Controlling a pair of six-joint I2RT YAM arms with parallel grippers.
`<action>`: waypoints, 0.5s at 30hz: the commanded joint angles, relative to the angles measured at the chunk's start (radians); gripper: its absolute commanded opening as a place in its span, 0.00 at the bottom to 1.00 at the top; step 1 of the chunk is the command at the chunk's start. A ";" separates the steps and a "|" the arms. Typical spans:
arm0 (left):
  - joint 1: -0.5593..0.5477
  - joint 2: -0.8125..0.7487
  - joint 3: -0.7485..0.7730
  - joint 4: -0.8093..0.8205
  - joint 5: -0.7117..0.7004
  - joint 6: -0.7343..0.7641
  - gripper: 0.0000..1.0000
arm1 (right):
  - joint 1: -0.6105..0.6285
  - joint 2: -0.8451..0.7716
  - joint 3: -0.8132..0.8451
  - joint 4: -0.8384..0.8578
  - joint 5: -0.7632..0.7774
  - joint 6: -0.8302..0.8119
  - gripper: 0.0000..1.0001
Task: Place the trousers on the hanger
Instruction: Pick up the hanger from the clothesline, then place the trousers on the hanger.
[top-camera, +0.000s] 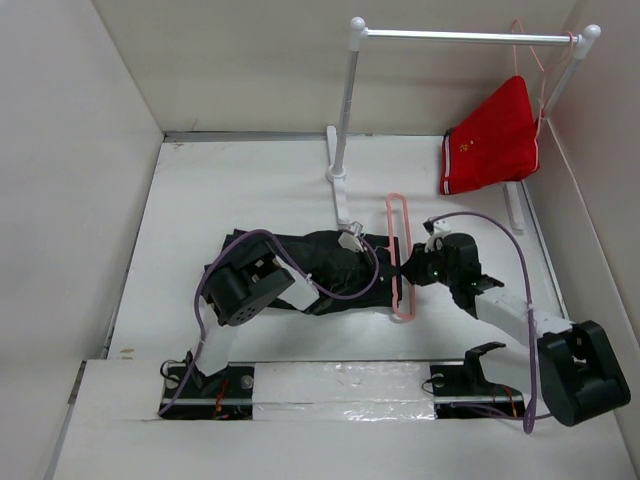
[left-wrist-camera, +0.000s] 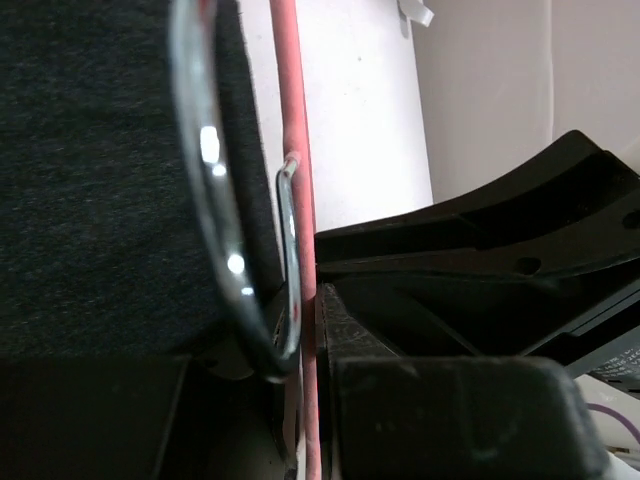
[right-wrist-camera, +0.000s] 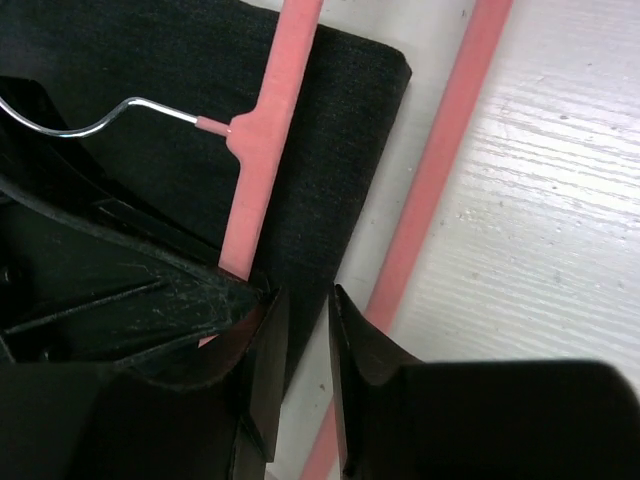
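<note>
The black trousers (top-camera: 320, 270) lie folded on the white table, mid-view. The thin pink hanger (top-camera: 404, 316) lies at their right end. Its hook-side bar (right-wrist-camera: 275, 100) rests on the dark fabric (right-wrist-camera: 330, 130); its other bar (right-wrist-camera: 445, 170) lies on the table beside the fabric's edge. My left gripper (top-camera: 383, 262) is over the trousers, shut on the hook-side bar (left-wrist-camera: 292, 100) beside the metal hook (left-wrist-camera: 205, 140). My right gripper (top-camera: 408, 268) faces it from the right. Its jaws (right-wrist-camera: 305, 300) are a narrow gap apart over the fabric's edge, holding nothing.
A white clothes rack with a metal rail (top-camera: 460, 36) stands at the back. Red shorts (top-camera: 495, 140) hang on another pink hanger at its right end. The rack's foot (top-camera: 342, 200) reaches towards the trousers. Walls close in on the left, back and right.
</note>
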 joint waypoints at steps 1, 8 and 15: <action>0.003 0.019 0.014 0.042 0.014 0.008 0.00 | -0.007 0.046 0.032 0.151 -0.032 0.042 0.30; 0.013 0.026 -0.004 0.057 0.017 0.001 0.00 | -0.007 0.133 0.010 0.227 0.004 0.076 0.36; 0.013 0.037 -0.007 0.063 0.020 -0.002 0.00 | -0.025 0.207 -0.017 0.302 -0.039 0.107 0.42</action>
